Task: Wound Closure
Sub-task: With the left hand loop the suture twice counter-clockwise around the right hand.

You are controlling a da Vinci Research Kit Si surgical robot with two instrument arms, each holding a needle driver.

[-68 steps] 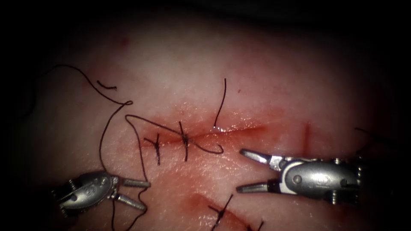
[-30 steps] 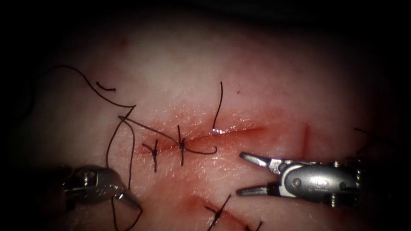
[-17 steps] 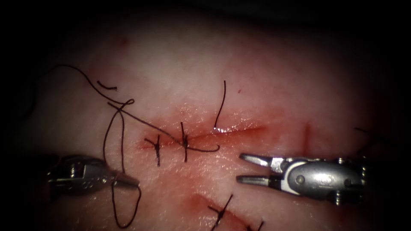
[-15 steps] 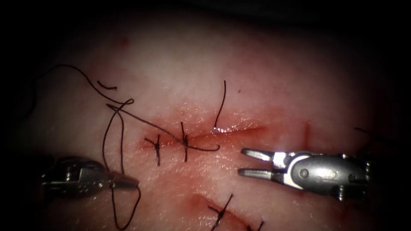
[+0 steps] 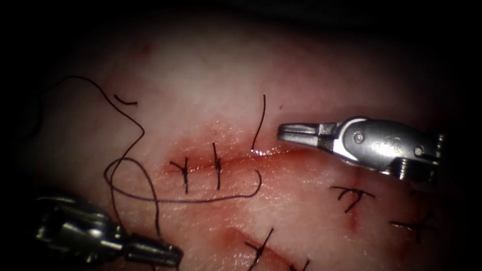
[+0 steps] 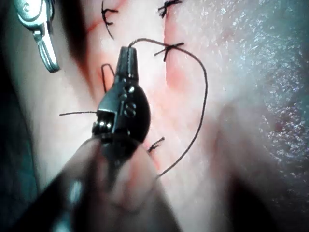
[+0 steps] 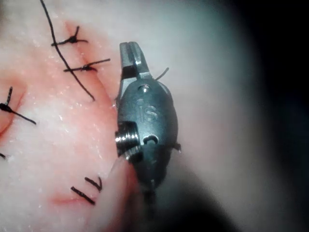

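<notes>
Left tool clamped on thread below the cut; right tool closed, empty, above it.

Tissue: pale, wet pork belly under my pincers, carrying everything here.
Cut: runs from centre toward 3 o'clock, red fluid along it.
Stitches: two short knotted ones across the cut's 9 o'clock end.
Thread: lies loose from beneath the cut toward 9 o'clock, looping there.
Cut end of thread: at 10 o'clock, apart.
</notes>
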